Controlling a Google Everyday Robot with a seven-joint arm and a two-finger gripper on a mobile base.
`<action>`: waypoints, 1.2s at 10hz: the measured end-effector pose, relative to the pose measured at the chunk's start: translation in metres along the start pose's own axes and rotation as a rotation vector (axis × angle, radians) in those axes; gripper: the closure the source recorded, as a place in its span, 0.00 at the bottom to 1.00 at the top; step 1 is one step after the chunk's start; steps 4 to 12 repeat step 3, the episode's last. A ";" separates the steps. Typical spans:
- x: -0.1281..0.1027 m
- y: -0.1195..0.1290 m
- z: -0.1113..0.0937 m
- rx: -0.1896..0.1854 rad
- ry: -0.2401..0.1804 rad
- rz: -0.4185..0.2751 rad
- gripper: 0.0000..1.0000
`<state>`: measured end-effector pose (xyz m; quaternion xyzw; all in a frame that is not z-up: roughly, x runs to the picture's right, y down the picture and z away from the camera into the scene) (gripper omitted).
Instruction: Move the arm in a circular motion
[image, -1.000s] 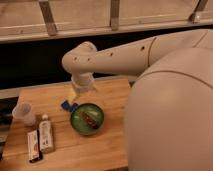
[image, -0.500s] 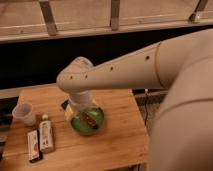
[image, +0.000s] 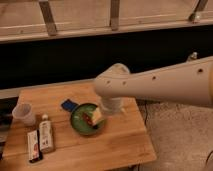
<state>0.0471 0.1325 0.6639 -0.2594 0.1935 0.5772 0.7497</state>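
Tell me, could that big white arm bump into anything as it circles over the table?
Nothing visible blocks the arm. Its tool hangs just to the right of the green plate on the table; the cup and bottle stand off to the side.

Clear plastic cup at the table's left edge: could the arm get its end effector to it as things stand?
Probably yes. The end effector hangs below the arm near the green plate; only open tabletop, the plate and a blue item lie between it and the cup.
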 end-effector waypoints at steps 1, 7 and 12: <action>-0.004 -0.028 -0.001 0.013 -0.001 0.024 0.20; -0.022 -0.075 -0.004 0.030 -0.015 0.050 0.20; -0.022 -0.075 -0.004 0.030 -0.015 0.050 0.20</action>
